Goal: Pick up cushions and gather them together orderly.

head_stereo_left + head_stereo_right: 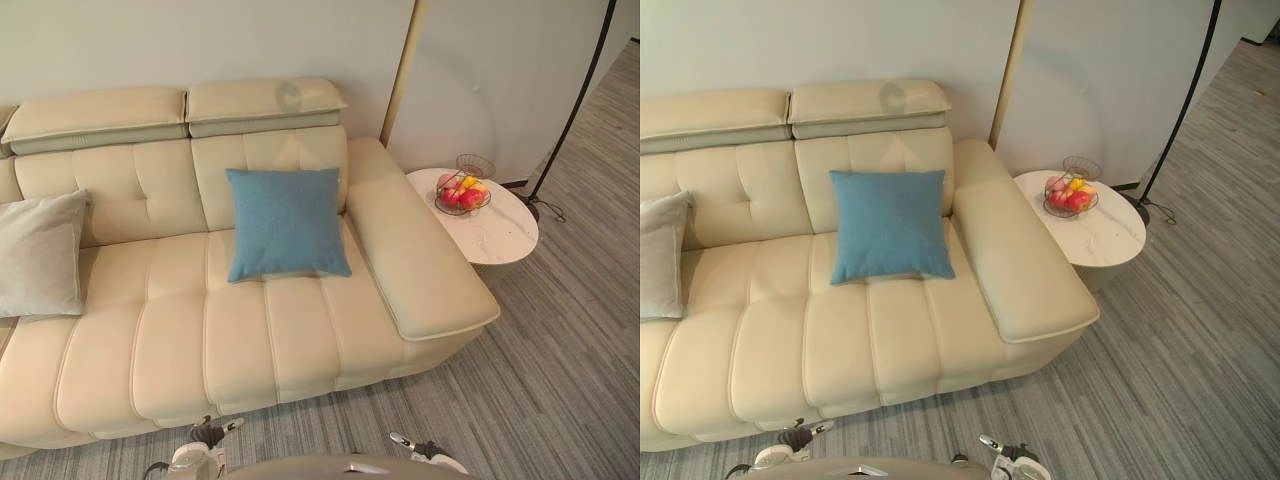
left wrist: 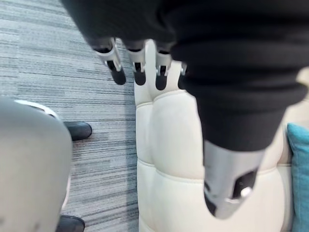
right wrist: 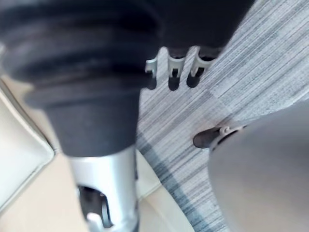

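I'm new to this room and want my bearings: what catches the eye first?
The blue cushion stands out most, propped against the backrest of the cream sofa near its right armrest. A pale grey cushion leans at the sofa's left end, well apart from it. Beside the armrest, a wire basket of bright fruit sits on a round white side table.

Grey cushion [image 1: 38, 252] cut by L edge, sofa [image 1: 170, 340] too; fruit [image 1: 460, 193] too small to ID.
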You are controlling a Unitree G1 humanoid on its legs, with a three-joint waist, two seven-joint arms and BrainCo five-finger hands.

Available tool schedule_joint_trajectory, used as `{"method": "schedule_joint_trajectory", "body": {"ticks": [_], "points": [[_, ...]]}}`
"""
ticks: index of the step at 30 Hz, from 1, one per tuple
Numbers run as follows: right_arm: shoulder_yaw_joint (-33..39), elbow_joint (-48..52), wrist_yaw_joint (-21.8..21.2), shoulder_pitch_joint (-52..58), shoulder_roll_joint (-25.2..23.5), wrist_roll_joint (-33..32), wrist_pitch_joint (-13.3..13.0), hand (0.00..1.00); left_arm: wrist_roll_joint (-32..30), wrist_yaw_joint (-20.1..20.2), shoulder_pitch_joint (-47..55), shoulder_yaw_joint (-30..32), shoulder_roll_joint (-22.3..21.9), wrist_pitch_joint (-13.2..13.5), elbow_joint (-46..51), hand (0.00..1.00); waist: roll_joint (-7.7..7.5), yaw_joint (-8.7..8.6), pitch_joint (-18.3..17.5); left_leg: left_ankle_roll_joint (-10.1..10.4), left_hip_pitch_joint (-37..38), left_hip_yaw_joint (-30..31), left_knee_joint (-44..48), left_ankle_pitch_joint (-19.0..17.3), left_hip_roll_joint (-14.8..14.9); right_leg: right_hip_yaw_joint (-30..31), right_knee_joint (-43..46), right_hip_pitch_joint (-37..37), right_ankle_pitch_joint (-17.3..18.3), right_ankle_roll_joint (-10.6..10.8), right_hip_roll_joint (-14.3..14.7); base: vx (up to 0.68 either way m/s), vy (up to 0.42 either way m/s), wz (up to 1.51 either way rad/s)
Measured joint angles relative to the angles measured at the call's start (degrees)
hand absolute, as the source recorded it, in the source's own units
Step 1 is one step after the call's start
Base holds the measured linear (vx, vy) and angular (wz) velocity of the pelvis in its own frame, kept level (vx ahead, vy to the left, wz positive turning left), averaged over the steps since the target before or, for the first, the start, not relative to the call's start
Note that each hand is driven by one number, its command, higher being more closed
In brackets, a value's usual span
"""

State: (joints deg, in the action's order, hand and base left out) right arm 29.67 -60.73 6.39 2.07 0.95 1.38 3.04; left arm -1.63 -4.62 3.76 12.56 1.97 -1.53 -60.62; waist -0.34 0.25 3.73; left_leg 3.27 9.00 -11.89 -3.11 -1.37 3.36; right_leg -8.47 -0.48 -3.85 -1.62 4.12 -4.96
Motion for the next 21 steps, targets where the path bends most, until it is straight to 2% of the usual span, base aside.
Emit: {"method": "schedule_joint_trajectory", "body": {"ticks": [7,14,15,18,20,21], "points": [[-0.31,0.03,-0.07,0.05,-0.2,-3.88,-0.02,0.0,4.74,0.02,0.29,4.47,-0.38,0.0,-0.31,0.0,0.21,0.48,0.61,0.28,-0.62,-2.64,0.08,-0.42,0.41,2.12,-0.05,1.64,-0.53,0.11,0.45,0.0,-0.007,-0.19],[-1.51,1.59,-0.14,0.46,-0.27,-4.44,-0.12,0.0,5.35,0.08,-0.19,6.67,-1.38,0.0,-0.24,0.0,0.52,0.16,1.87,0.96,1.19,-7.35,3.62,-3.79,1.84,6.59,0.05,1.1,-0.52,0.09,1.61,-0.01,-0.016,-0.34],[-1.61,1.77,-0.14,0.49,-0.3,-4.43,-0.1,0.0,5.37,0.08,-0.48,7.19,-1.82,-0.01,-0.2,0.0,0.49,0.36,1.92,1.08,1.05,-8.37,5.45,-4.92,1.94,8.53,0.35,1.56,-0.53,0.06,2.02,-0.03,-0.009,-0.74],[-2.67,1.81,-0.19,0.29,-0.27,-4.43,-0.09,0.0,5.87,0.07,-1.44,7.52,-2.87,0.07,-0.18,0.0,0.01,1.25,2.21,0.18,-0.42,-3.59,9.19,-6.8,1.69,15.03,2.49,5.11,-0.67,0.24,2.77,-0.02,-0.034,-1.04],[-3.41,1.99,-0.19,-0.33,0.03,-4.42,-0.06,0.0,5.95,0.1,-1.92,7.39,-3.31,0.05,-0.22,0.0,1.21,1.07,2.52,0.62,-0.1,-6.02,9.19,-9.2,2.03,19.32,2.96,7.79,-2.18,0.63,4.3,-0.05,0.025,-1.46],[-4.41,2.57,-0.24,-0.53,0.06,-4.38,-0.06,0.0,6.03,0.1,-2.29,7.4,-3.39,0.08,-0.17,0.0,0.87,1.12,2.87,0.39,0.07,-10.29,9.87,-10.04,1.84,23.28,2.86,9.32,-3.47,0.77,4.91,-0.11,0.057,-1.78]]}}
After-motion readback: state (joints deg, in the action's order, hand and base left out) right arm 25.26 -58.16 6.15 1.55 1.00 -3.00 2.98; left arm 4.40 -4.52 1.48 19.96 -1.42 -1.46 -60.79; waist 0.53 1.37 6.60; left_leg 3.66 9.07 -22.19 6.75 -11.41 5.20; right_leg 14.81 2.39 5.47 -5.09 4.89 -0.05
